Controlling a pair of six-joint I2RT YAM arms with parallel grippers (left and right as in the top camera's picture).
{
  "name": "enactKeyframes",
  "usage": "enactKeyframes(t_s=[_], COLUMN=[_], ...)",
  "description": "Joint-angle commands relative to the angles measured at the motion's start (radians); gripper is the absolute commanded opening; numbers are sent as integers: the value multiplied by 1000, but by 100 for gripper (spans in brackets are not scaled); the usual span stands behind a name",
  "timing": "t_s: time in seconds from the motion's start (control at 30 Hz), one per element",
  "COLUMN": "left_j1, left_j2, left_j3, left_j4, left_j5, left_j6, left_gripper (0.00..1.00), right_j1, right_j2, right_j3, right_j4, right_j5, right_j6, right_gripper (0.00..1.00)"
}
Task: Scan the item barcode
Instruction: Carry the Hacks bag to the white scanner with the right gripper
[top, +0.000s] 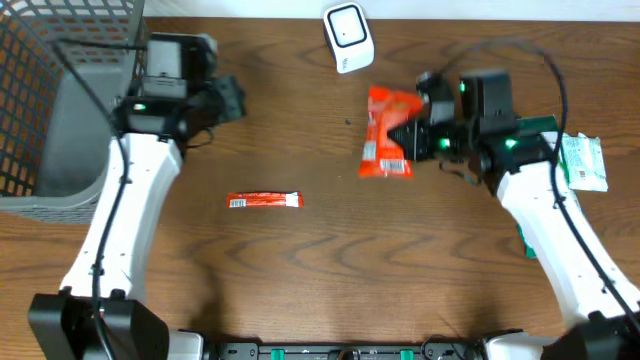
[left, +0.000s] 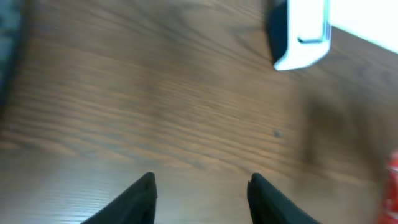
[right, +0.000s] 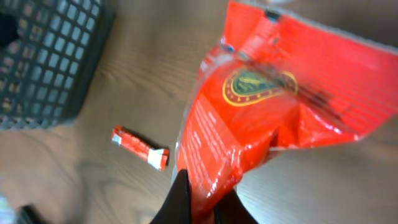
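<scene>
- Overhead: a brown wood table (top: 330, 260) carries one basket (top: 40, 100) at the left, one scanner (top: 348, 38) at the far middle and one small bar (top: 264, 201).
- One red bag (top: 385, 140) sits near the scanner, its right edge pinched by the right pincer (top: 410, 138); that arm bends in from the right.
- The left arm stretches along the basket.
- Left wrist: the left pincer (left: 202, 186) is spread over bare wood, with the scanner (left: 301, 34) ahead on the right.
- Right wrist: the fingers (right: 180, 196) are pressed on the bag's (right: 261, 124) lower edge.

Glossy plastic pouch (right: 261, 118), wood-grain table (top: 330, 250)
</scene>
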Motion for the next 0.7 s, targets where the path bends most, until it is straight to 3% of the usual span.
enactKeyframes(t_s=[0.0, 0.1, 0.4, 0.67], left_j1=[43, 72, 76, 76], left_j2=[-10, -10, -10, -10], left_j3=[5, 5, 5, 5], left_j4=[-6, -7, -7, -7], left_j5=[-10, -10, -10, -10], left_j6=[11, 11, 11, 11], left_gripper=[59, 75, 81, 82], right_j1=[68, 140, 260, 331], right_j2=[-29, 32, 369, 562], right_j3=[145, 314, 848, 924], right_j4=[-44, -110, -281, -71], right_j5=[205, 345, 677, 902], right_j6=[-129, -200, -423, -668], right_gripper=[1, 1, 1, 1])
